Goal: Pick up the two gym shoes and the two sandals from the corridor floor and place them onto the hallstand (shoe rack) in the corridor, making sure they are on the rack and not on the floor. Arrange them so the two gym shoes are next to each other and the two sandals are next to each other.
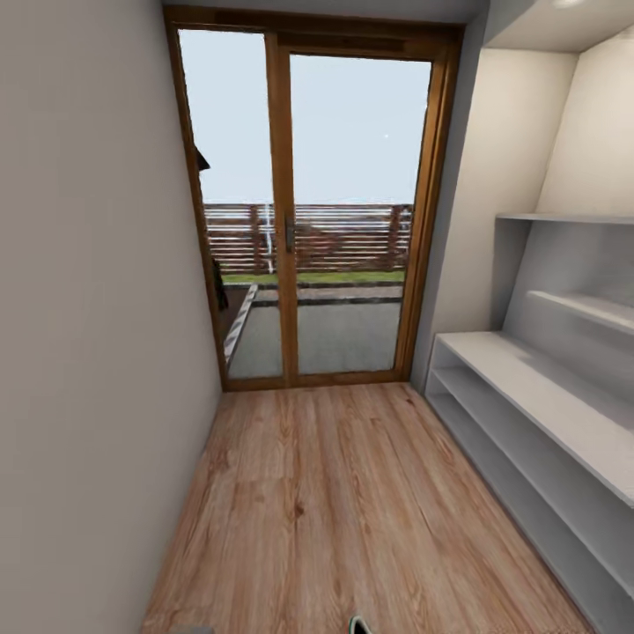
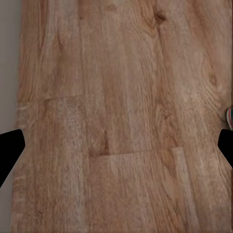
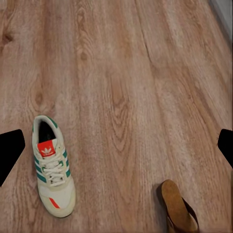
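Gym shoe upright on corridor floor, sandal well apart. Probably light, soft-walled: best pinched across stiffer heel collar. Both tools spread, empty.

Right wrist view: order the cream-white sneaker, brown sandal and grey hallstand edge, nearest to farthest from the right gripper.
1 and 2. Cream-white green-striped sneaker and dark brown tan-footbed sandal, both on the floor nearby: too close to call.
3. Pale grey hallstand edge, far corner.
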